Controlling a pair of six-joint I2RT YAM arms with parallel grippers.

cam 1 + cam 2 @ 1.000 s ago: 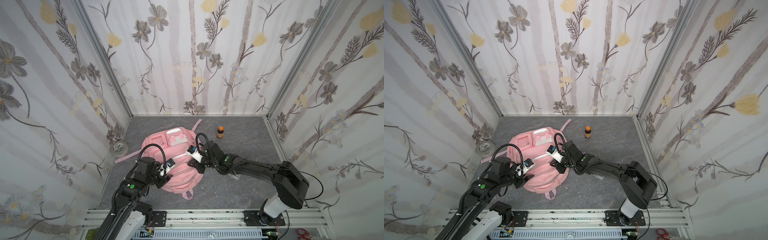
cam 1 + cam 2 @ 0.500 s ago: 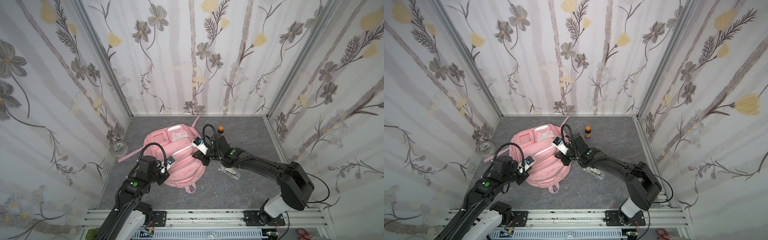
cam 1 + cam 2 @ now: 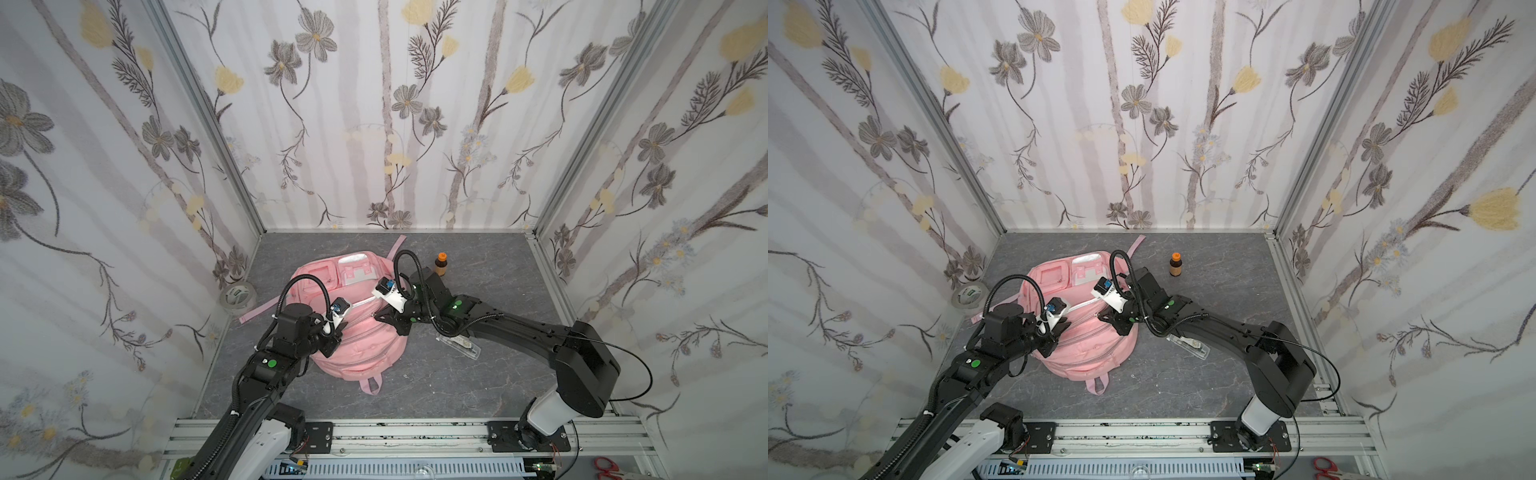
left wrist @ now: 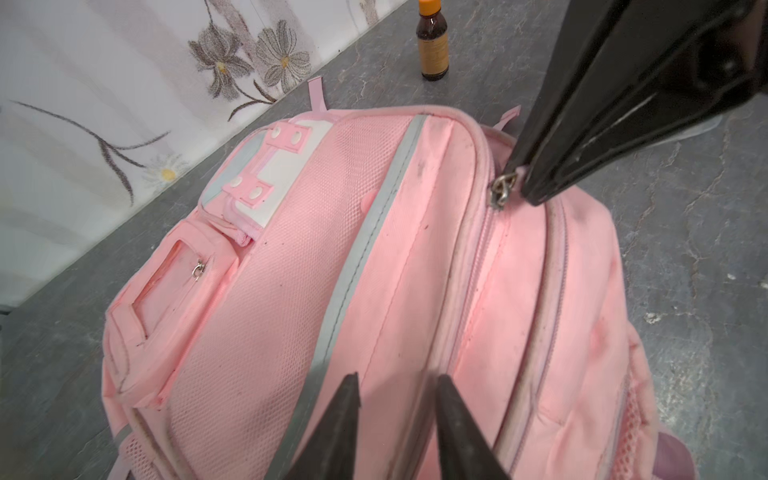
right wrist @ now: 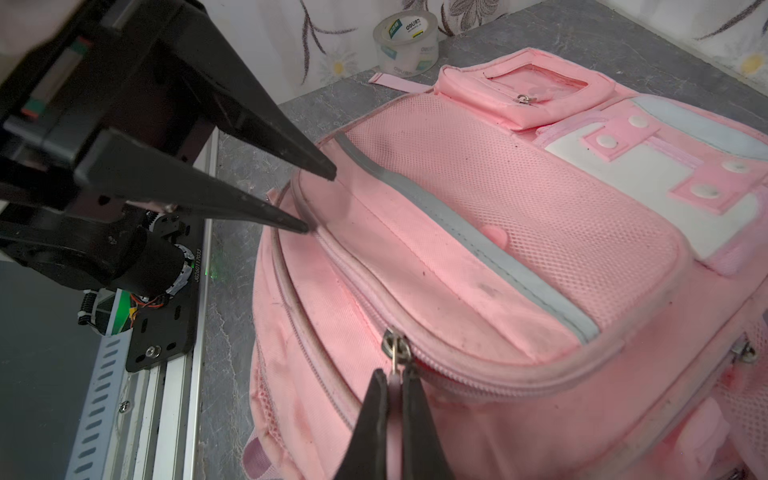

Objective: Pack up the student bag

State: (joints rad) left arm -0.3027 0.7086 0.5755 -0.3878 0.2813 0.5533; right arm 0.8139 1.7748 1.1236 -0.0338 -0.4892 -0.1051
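Observation:
The student bag (image 3: 361, 353) (image 3: 1088, 353), a pink backpack, lies front-up on the grey floor in both top views. My right gripper (image 5: 395, 376) is shut on the pink tab of a metal zipper pull (image 5: 395, 349) on the bag's side toward that arm. The left wrist view shows this pinch on the zipper pull (image 4: 503, 193) too. My left gripper (image 4: 397, 378) hovers open over the bag's opposite edge. Its tips straddle the pink strip between the grey reflective band (image 4: 357, 257) and the zipper track, with nothing held.
A brown bottle (image 3: 441, 264) with an orange cap stands behind the bag, to the right. A tape roll (image 3: 237, 296) sits by the left wall. A clear plastic case (image 3: 459, 343) lies under the right arm. The metal rail (image 3: 395, 432) runs along the front.
The right gripper has lifted the zipper pull a little, and the bag lies in about the same place as before. The left jaws now stand apart at the bag's edge.

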